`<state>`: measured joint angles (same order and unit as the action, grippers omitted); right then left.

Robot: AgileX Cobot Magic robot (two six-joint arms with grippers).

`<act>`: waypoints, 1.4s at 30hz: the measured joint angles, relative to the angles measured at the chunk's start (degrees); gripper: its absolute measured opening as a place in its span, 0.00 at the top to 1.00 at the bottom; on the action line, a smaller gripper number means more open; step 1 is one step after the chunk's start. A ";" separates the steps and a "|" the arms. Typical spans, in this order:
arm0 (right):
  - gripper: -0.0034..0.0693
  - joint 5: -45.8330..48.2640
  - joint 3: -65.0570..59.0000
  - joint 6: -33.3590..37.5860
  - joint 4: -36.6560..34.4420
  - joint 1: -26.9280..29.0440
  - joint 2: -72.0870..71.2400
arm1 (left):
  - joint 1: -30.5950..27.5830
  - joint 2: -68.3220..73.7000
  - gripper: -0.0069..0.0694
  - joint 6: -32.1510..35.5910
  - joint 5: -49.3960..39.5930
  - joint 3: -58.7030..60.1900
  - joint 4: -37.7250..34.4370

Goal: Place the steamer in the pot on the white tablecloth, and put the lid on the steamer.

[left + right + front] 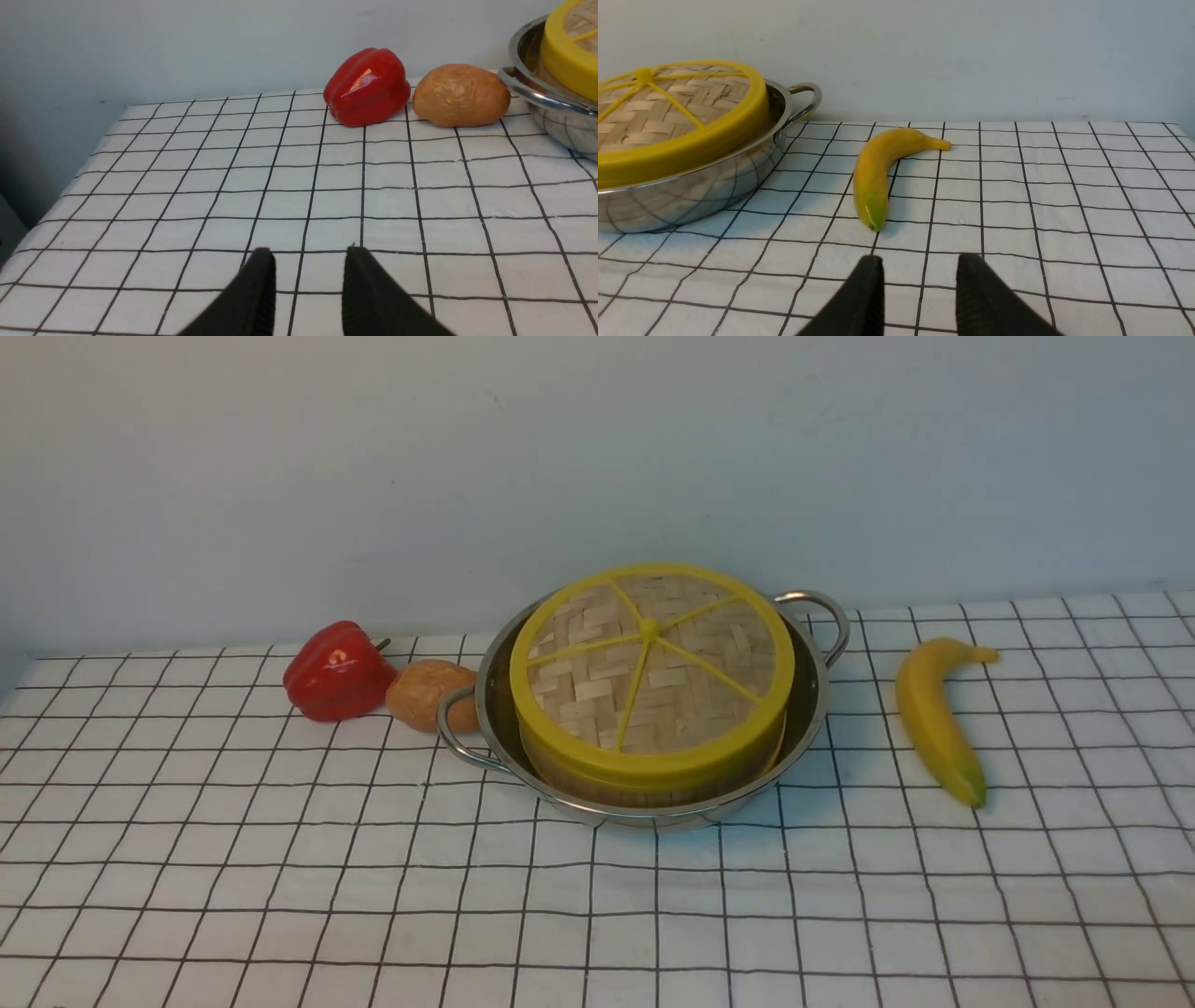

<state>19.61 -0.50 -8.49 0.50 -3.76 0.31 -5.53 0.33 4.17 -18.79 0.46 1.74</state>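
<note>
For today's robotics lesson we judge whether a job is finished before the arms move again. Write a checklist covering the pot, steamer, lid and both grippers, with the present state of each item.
1. Pot stands on the white tablecloth: ok.
2. Steamer sits inside the pot: ok.
3. Lid lies on the steamer: ok, though it looks slightly tilted in the front view.
4. Left gripper holds nothing, fingers apart over bare cloth: ok.
5. Right gripper holds nothing, fingers apart, short of the banana: ok.
6. Red pepper and the brown bread-like item beside the pot's handle: contact with the handle cannot tell.
</note>
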 joint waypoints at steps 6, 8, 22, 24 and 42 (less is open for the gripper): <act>0.62 0.00 0.00 0.00 0.00 0.00 0.00 | 0.76 -0.22 0.63 -3.23 -0.25 0.00 1.93; 0.62 0.00 0.00 0.00 0.00 0.00 0.00 | 0.76 -0.26 0.63 -3.44 -0.25 0.00 2.07; 0.62 0.00 0.00 0.00 0.00 0.00 0.00 | 0.78 -0.26 0.59 -3.56 -0.25 0.00 2.19; 0.62 0.00 0.00 0.00 0.00 0.00 0.00 | 0.78 -0.26 0.59 -3.56 -0.25 0.00 2.19; 0.62 0.00 0.00 0.00 0.00 0.00 0.00 | 0.78 -0.26 0.59 -3.56 -0.25 0.00 2.22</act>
<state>19.61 -0.50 -8.49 0.50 -3.76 0.31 -4.75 0.06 0.62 -19.04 0.46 3.96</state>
